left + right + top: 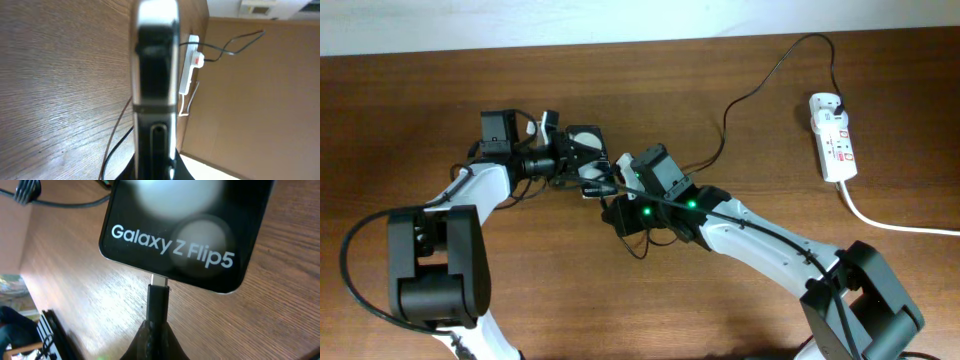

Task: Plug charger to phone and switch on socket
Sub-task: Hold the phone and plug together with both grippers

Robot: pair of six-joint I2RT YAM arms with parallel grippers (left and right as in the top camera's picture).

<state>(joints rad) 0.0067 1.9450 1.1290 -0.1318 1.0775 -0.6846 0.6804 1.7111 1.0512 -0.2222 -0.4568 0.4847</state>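
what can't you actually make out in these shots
Right wrist: the phone runs off the top edge; how deep the charger tip sits is unclear.
Overhead: the left gripper and right gripper cover that joint.
Left wrist: the blurred phone hides the fingers; the socket switch is too small to read.

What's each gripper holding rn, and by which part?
Left gripper: phone, apparently clamped across its thickness. Right gripper: charger, pinched by the black plug tip, just behind the metal end at the phone's port.
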